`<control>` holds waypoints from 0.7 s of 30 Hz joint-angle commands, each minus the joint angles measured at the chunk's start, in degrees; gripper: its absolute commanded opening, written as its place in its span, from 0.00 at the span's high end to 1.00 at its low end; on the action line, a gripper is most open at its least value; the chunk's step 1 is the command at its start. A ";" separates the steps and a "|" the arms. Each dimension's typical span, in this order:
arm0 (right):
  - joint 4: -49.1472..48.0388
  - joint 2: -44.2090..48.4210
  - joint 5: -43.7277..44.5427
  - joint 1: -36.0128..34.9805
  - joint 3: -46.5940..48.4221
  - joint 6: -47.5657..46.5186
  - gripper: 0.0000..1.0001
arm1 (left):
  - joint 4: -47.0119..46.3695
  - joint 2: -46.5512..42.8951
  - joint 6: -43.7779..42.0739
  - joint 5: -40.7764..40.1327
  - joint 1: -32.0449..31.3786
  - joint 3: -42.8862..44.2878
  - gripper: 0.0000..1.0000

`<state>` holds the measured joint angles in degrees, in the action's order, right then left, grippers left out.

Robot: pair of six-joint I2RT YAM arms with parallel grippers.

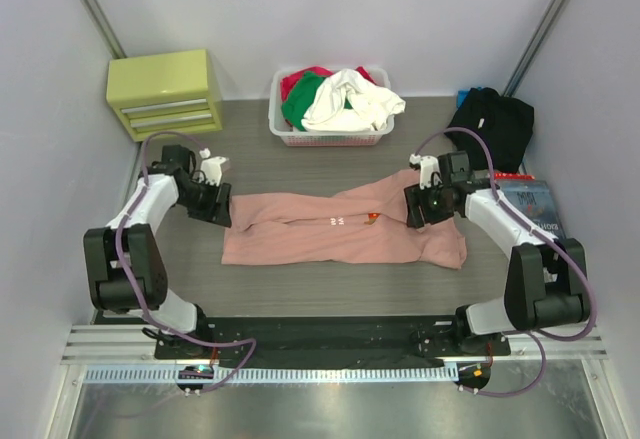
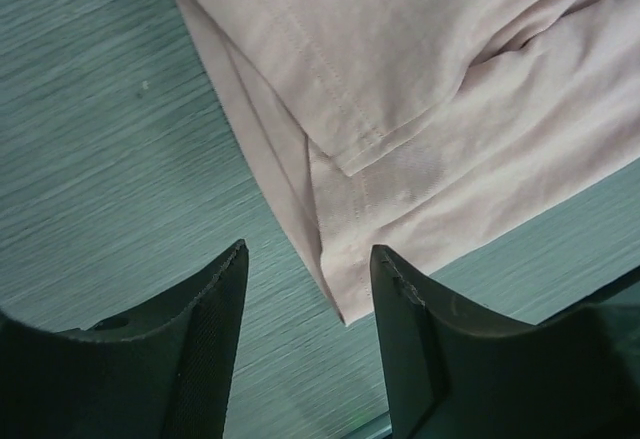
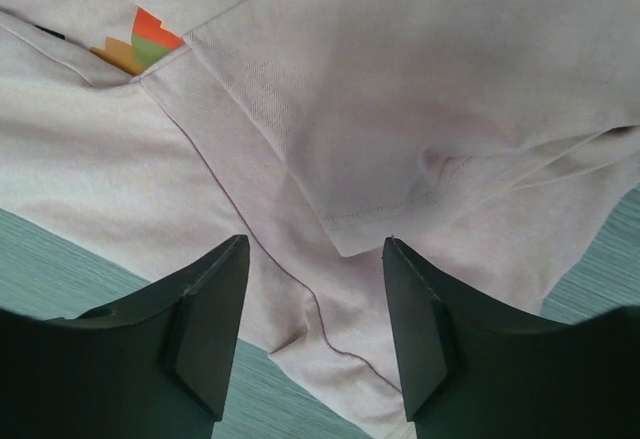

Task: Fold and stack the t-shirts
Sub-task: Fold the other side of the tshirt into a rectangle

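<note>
The salmon-pink t-shirt (image 1: 330,244) lies on the table folded into a long band running left to right, a small white print (image 1: 335,222) on top. At its left end my left gripper (image 1: 222,209) hangs open just above the table; the shirt's corner (image 2: 345,304) lies between the fingers, not pinched. My right gripper (image 1: 415,209) is open over the right end, a folded hem corner (image 3: 345,244) below the jaws and a colourful print patch (image 3: 145,39) showing beyond. The black t-shirt (image 1: 492,124) lies bunched at the back right.
A white basket (image 1: 330,139) holding red, green and white clothes stands at the back centre. A yellow-green drawer cabinet (image 1: 165,92) sits at the back left. A dark printed packet (image 1: 530,204) lies by the right arm.
</note>
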<state>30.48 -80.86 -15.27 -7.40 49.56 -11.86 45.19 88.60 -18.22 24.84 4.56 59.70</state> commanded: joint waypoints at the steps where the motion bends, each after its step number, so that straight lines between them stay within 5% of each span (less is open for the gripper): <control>1: -1.12 5.26 1.21 -0.25 0.10 0.17 0.40 | -1.86 -6.23 -1.03 1.87 1.59 0.50 0.46; 9: -0.25 8.53 1.56 -0.25 -0.26 -0.45 0.40 | -2.92 -12.23 2.13 1.88 0.81 -0.91 0.46; 21: -1.30 -12.03 0.85 -2.36 9.41 1.84 0.42 | -3.97 -1.94 4.42 -1.02 -4.03 3.23 0.44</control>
<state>30.76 -90.30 -14.61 -9.39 55.11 -11.29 42.87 86.72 -14.92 23.68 0.45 60.05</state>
